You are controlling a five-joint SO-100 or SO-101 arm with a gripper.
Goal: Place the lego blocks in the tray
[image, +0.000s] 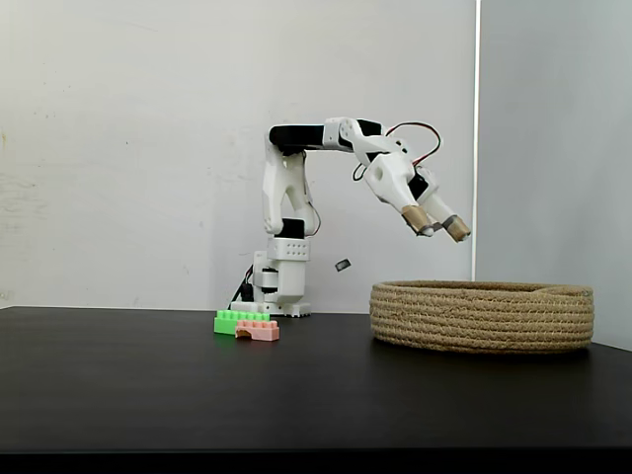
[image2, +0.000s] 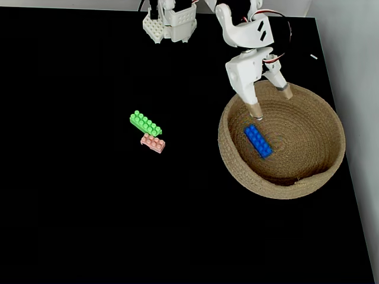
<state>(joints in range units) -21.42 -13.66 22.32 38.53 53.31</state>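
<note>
**Over the rope basket, an empty pincer and one brick inside**

Around the tan coiled-rope tray [image2: 331, 163] the black table [image2: 71, 225] held little: the arm's white base [image2: 169, 23] stood beyond the tray's far-left side in the top-down fixed view, against a pale wall [image: 128, 148], and a small light scrap [image2: 313, 57] lay on the table past the tray's far rim. Nothing stood between the tray and the two bricks left outside it.

The green brick [image2: 145, 123] and the pink arch brick [image2: 153, 143] lay well to the left of the tray in that same view, touching each other, the pink one on the nearer side. In the side-on fixed view the green brick [image: 240, 321] sat behind the pink arch brick [image: 258, 331], both left of the tray [image: 482, 316] and in front of the base.

The blue brick [image2: 258, 141] rested flat on the tray's floor, toward its left half, angled diagonally.

The gripper [image2: 270, 101] hung above the tray's far-left portion, its two tan-tipped fingers spread apart and holding nothing. From the side, the gripper [image: 440, 229] pointed down and to the right, clear above the rim. The blue brick lay just nearer the camera than the fingertips [image2: 255, 111] in the top-down view, below them and not touched.
</note>
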